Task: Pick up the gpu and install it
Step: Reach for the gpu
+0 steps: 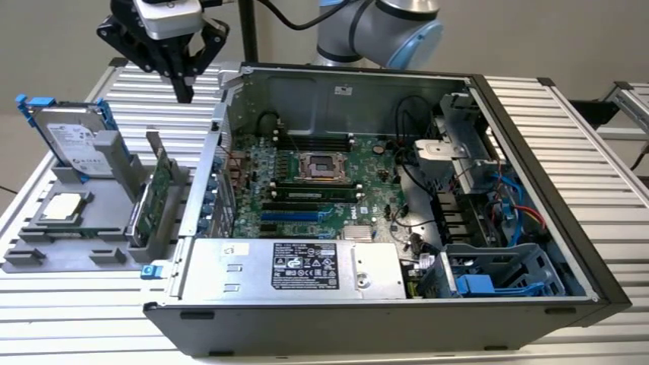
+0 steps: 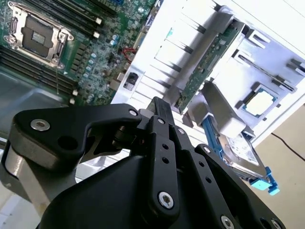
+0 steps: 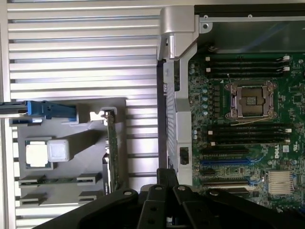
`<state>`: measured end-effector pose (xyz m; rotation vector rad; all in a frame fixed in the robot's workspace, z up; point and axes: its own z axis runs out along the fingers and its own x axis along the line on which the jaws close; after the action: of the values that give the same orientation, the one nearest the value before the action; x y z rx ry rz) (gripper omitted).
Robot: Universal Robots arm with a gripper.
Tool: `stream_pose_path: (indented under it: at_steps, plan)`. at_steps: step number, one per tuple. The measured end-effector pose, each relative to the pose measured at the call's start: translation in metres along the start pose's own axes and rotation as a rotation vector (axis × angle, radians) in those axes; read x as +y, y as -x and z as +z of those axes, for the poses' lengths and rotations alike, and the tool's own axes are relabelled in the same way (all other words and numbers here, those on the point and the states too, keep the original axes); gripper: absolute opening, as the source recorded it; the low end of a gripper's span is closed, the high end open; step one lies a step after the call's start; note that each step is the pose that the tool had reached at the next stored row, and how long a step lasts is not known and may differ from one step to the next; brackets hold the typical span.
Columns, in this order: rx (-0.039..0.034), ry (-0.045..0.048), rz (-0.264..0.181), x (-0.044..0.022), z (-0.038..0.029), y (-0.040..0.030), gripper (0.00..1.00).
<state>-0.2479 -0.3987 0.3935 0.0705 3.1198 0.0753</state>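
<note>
The gpu (image 1: 154, 199) stands on edge in a grey holder (image 1: 61, 251) at the exterior view's left, green board face showing, just outside the open computer case (image 1: 507, 114). My gripper (image 1: 184, 90) hangs high above the table behind the holder, fingers together and holding nothing. In the first wrist view the gpu (image 3: 112, 152) appears as a thin edge, a short way from my gripper (image 3: 167, 172). The second wrist view shows the gpu (image 2: 205, 67) as a slanted green strip beyond my gripper (image 2: 159, 102). The motherboard (image 1: 315, 190) lies inside the case with blue card slots (image 1: 289, 217).
In the same holder sit a silver hard drive with blue trim (image 1: 76, 144) and a square CPU chip (image 1: 63, 207). The case's side wall (image 1: 208, 175) rises between holder and motherboard. A power supply (image 1: 294, 266) and drive cage (image 1: 497, 274) fill the case's near end.
</note>
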Motion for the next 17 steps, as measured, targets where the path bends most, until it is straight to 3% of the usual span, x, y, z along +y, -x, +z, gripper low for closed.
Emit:
stream_pose_path:
  at_steps: [17]
  plan:
    - [0.0000, 0.0000, 0.000, -0.0009, -0.0004, -0.0192, 0.00]
